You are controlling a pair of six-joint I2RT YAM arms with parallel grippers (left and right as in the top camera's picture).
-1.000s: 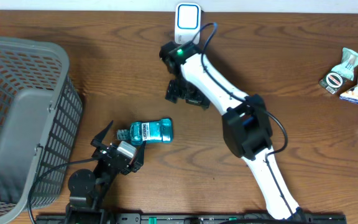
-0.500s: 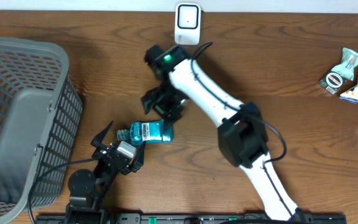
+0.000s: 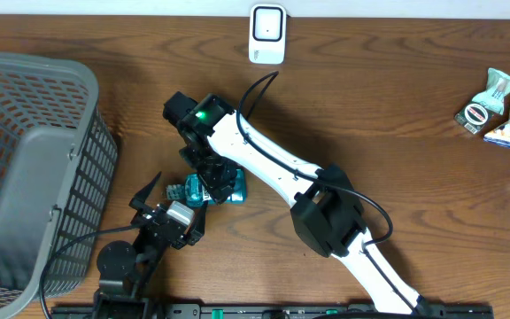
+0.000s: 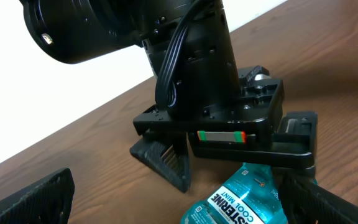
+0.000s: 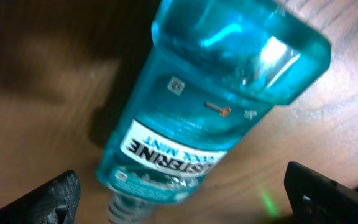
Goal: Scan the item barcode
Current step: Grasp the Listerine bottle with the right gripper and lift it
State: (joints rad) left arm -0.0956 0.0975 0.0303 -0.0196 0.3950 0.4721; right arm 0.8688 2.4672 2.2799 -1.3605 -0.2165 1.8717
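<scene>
Right gripper [image 3: 215, 184]: spread wide astride the mouthwash bottle [image 5: 210, 93]; we judge a grasp comes next.
Bottle: flat on the table [image 3: 414, 89], label up.
Left gripper [image 3: 162, 202]: spread, empty, just beside it.
Room: basket [image 3: 87, 177] close on the left; we see open wood toward the scanner [image 3: 266, 34].

The right arm [image 3: 264, 164] is white-shelled with black joints — a green light [image 3: 204, 113], a black cable [image 3: 253, 91].
</scene>
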